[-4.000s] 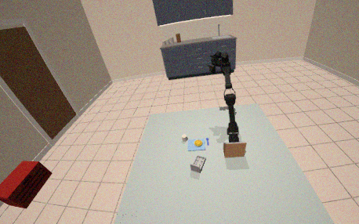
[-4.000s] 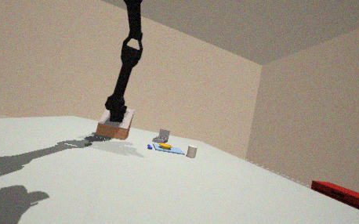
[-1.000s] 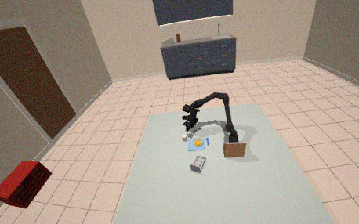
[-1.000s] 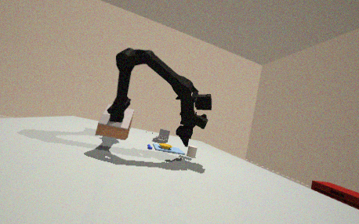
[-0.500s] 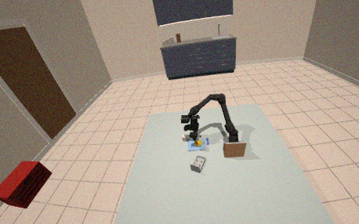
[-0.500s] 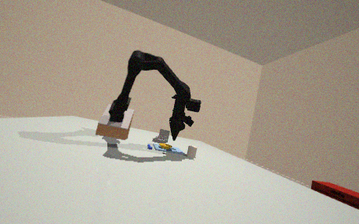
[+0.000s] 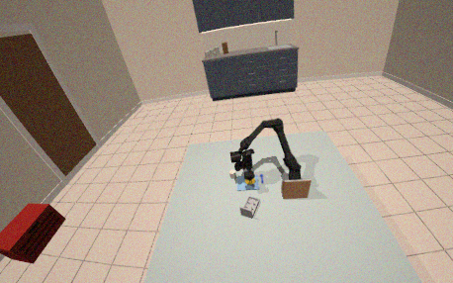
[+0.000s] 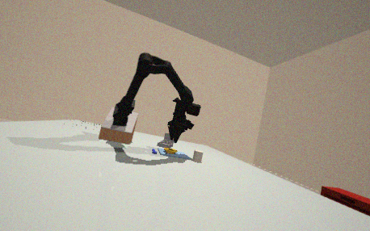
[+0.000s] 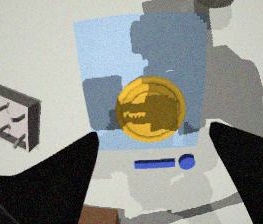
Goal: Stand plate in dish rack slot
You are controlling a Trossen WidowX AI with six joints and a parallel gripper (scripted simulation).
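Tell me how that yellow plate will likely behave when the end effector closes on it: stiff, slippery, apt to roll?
The plate lies flat on the blue mat, so only its thin rim offers a grip; it may slip. It looks rigid, not floppy. Being round, it could roll once stood on edge. The end effector is open above it.

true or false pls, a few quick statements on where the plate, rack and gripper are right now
1. The yellow plate lies flat on the light blue mat. True.
2. The gripper is shut on the plate. False: its fingers stand open above the plate with nothing between them.
3. The dish rack already has the plate standing in a slot. False: the rack sits apart from the mat and holds no plate.
4. A small blue utensil lies just off one edge of the mat. True.
5. The beige cup stands on the plate. False: it stands on the table beyond the mat.
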